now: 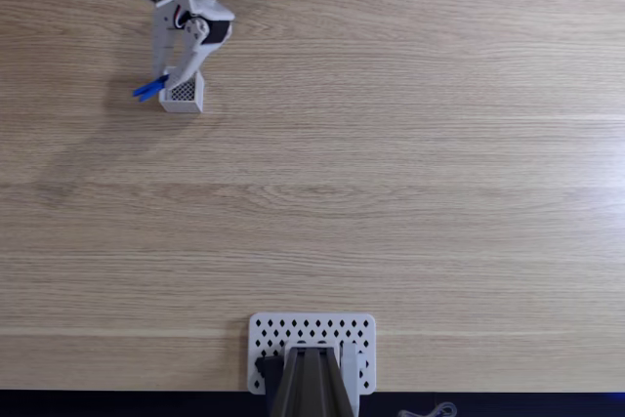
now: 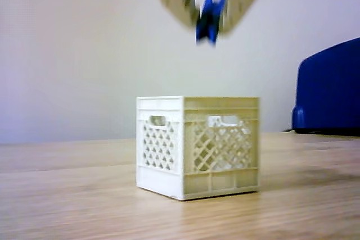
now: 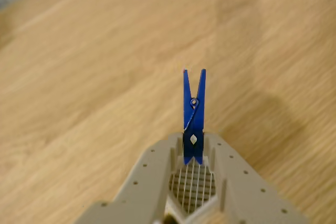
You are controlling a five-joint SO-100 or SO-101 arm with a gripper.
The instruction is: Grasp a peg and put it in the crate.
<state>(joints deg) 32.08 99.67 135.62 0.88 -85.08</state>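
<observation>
My gripper point(image 2: 208, 23) is shut on the blue peg point(image 2: 208, 9) and holds it well above the white crate point(image 2: 197, 147), which stands upright on the wooden table. In the wrist view the peg point(image 3: 193, 111) sticks out forward from between the fingertips of the gripper point(image 3: 193, 149), with the crate's dark mesh bottom point(image 3: 190, 186) visible below, between the fingers. In the fixed view the gripper point(image 1: 164, 83) is at the top left, the peg point(image 1: 147, 90) points out to the left, and the crate point(image 1: 183, 94) sits just to its right.
A larger white perforated plate point(image 1: 356, 334) with a dark mount on it lies at the table's bottom edge in the fixed view. A blue object point(image 2: 329, 91) stands at the right behind the crate. Bare wood stretches across the middle and right of the table point(image 1: 410, 173).
</observation>
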